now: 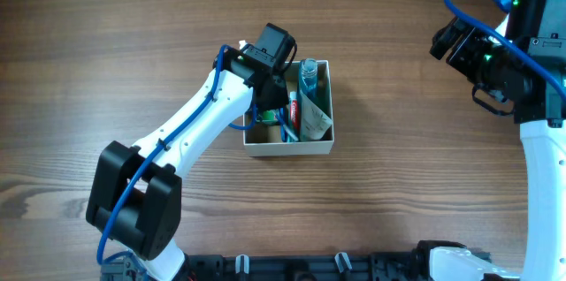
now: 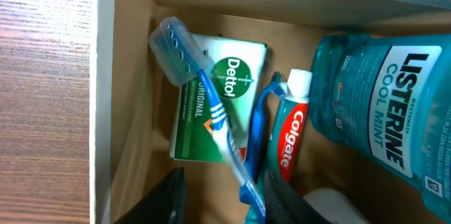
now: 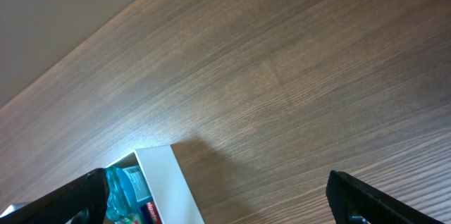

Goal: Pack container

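Observation:
The container [image 1: 292, 149] is a square white-walled box with a tan inside, at the table's middle. In the left wrist view its white wall [image 2: 104, 76] runs down the left. Inside lie a green-and-white Dettol packet [image 2: 194, 122], a blue toothbrush [image 2: 211, 104] leaning across it, a red Colgate tube [image 2: 289, 139] and a teal Listerine bottle [image 2: 384, 104]. My left gripper [image 2: 225, 199] is open inside the box's left part, and the toothbrush handle runs beside its right finger. My right gripper [image 3: 218, 206] is open and empty, far right of the box [image 3: 165, 182].
A white rounded item [image 2: 338, 206] shows at the box's bottom beside my right finger. The left arm [image 1: 195, 131] reaches diagonally from the front left. The right arm [image 1: 522, 60] stands at the far right. Bare wood tabletop [image 1: 407, 157] surrounds the box.

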Action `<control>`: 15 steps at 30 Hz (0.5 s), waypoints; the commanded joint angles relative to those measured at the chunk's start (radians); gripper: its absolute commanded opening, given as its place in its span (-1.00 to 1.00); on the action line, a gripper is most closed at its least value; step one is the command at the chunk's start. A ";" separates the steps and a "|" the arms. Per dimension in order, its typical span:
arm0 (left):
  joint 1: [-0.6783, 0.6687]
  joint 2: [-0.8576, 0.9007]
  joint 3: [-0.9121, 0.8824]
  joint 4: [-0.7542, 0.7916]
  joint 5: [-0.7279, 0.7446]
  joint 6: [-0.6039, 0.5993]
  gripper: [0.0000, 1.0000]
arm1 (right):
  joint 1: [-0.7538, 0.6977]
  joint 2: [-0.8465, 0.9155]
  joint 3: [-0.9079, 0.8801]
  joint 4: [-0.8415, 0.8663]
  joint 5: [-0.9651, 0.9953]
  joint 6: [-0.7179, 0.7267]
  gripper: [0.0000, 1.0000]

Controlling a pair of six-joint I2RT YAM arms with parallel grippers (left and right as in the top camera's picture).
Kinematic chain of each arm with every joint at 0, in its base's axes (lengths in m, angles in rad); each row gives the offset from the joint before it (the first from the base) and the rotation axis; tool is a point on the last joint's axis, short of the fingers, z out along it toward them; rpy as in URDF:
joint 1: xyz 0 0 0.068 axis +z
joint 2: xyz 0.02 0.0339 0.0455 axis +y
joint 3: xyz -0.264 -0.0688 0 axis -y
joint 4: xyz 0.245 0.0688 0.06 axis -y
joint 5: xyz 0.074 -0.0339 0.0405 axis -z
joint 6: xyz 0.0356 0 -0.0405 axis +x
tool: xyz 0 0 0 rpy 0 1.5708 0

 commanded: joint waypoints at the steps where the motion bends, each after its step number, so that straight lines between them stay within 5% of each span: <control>1: -0.005 -0.004 0.005 0.000 0.023 -0.051 -0.21 | -0.001 -0.002 0.016 0.002 -0.009 0.014 0.99; 7: -0.002 -0.119 0.031 0.006 0.000 -0.047 -0.10 | -0.001 -0.002 0.016 0.002 -0.009 0.014 0.99; 14: -0.002 -0.436 0.063 -0.127 -0.291 0.022 0.31 | -0.001 -0.002 0.016 0.003 -0.009 0.014 0.99; 15: -0.002 -0.493 0.063 -0.176 -0.356 0.037 0.71 | -0.001 -0.002 0.016 0.002 -0.009 0.014 1.00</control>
